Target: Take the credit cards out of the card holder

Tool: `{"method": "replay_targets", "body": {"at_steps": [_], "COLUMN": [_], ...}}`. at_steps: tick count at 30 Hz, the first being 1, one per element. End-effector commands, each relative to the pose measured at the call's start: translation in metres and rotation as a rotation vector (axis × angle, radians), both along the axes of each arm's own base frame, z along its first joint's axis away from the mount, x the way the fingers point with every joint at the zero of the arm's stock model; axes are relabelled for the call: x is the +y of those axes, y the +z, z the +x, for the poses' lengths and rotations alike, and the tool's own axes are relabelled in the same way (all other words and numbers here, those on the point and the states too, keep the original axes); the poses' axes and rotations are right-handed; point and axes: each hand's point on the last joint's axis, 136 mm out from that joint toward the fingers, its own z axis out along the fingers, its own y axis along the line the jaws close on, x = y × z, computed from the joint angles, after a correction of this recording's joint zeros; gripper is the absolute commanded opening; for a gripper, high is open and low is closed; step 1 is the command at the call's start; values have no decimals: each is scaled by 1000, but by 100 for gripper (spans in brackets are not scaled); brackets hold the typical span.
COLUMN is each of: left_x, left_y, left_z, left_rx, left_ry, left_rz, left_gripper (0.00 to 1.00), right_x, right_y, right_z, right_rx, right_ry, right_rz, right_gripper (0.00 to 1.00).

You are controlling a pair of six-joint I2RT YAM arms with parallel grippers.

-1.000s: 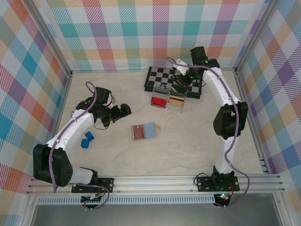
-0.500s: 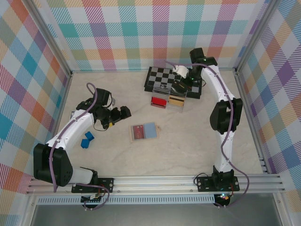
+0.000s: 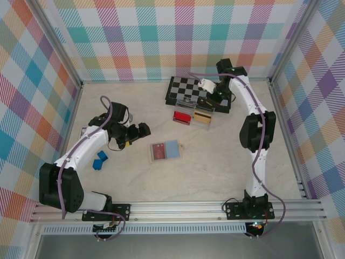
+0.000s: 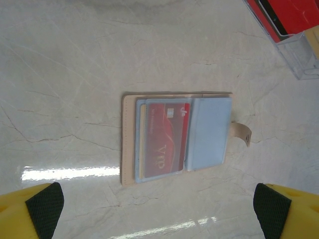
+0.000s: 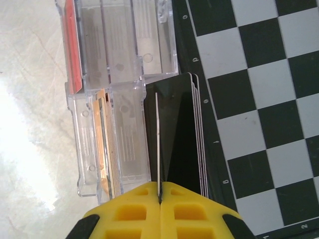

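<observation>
— Start close in. Has anything happened on the left side?

— Nothing in the last second. The left gripper (image 4: pixel 158 205) is where it was, jaws spread wide and empty, hanging just beside the card holder (image 4: pixel 212 132). The holder hasn't shifted either. It lies open and flat on the table (image 3: pixel 215 162), roughly in the middle, well apart from everything at the back.

— Is it emptied yet?

— No. A red card (image 4: pixel 167 139) sits in its left panel. There's a tan sliver along that card's edge that could be another card behind it, but I can't tell for sure.

— So what did change?

— The right arm. A second ago it was bent over the clear tray (image 5: pixel 122 64). Since then it has stretched out and brought its gripper a little lower. The right gripper (image 5: pixel 159 196) is now at the seam between the tray and the chessboard (image 5: pixel 259 99).

— Is it carrying something?

— Its jaws are pinched tight on a thin card (image 5: pixel 157 139), which I see edge-on as a pale line. Below it is a dark stack (image 5: pixel 179 149) with pale edges, just beside the tray wall.

— What does that mean for the job?

— I'd say that card is about to be set down with the others at the back. The work left is here at the front, because the red card has yet to come out and the open left jaws are the nearest to it.
</observation>
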Motion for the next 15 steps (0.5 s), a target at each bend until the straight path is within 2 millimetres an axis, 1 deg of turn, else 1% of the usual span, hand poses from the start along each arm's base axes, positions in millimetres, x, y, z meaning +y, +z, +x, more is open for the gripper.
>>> {"method": "replay_targets", "body": {"at_steps": [1,3,6,11,13,15], "left_x": [2,1,0,-1,-2,-2], "left_y": [-6,-6,-8,-9,-9,-9], "left_z": [-3,-3,-4,-3,-3,-3], "left_rx": [27,30,31,30,25,27], "left_ry": [2,-1,0,-1,-4,-4], "left_rz": [-15,-21,-30,-35,-38,-41], "left_gripper": [100,100,100,100,100,100], "right_x": [3,5,5,0,2,5], "right_y": [-5,-1,-1,-4,-5,-7], "right_z": [-20,-26,-25,-9,-7,-4], "right_rx": [92,106,104,62,56,47], "right_ry": [31,37,26,-31,-39,-51], "right_rz": [26,42,43,8,0,-11], "right_gripper": [0,0,0,2,3,8]}}
